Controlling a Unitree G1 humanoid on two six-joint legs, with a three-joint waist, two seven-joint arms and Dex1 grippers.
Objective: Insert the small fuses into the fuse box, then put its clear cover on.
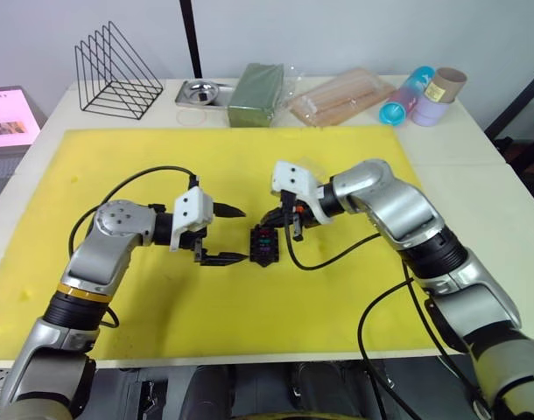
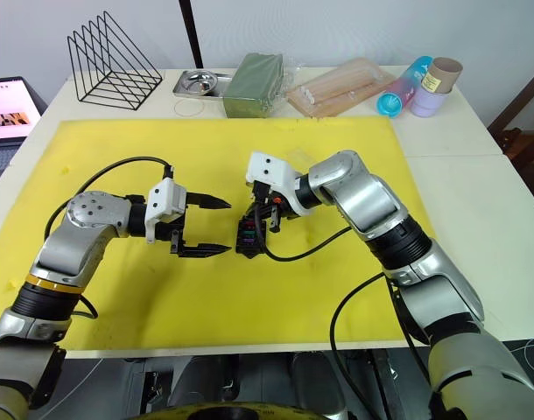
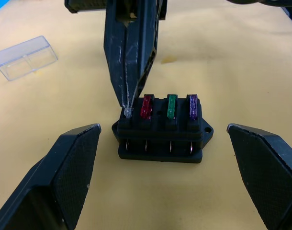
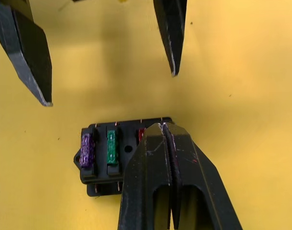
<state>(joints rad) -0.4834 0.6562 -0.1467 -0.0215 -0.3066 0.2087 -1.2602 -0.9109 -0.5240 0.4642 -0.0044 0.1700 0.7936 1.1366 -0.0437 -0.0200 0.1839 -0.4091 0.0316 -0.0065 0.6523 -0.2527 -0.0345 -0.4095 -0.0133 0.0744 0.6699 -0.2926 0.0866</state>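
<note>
Pinching the pale grey fuse (image 3: 128, 113) into the fuse box (image 3: 161, 135), right gripper (image 3: 128, 103) closed; left gripper (image 1: 235, 234) spread wide; no writing legible.

Bright, even room light falls from above on the yellow mat (image 1: 249, 166), leaving only soft shadows under the arms, while close up the fuse box (image 3: 161, 128) is sharp and the near black fingers (image 3: 64, 177) go slightly soft.

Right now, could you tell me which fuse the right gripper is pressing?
The pale grey fuse, in the fuse box's end slot beside the red fuse, pinched by the right gripper.
</note>
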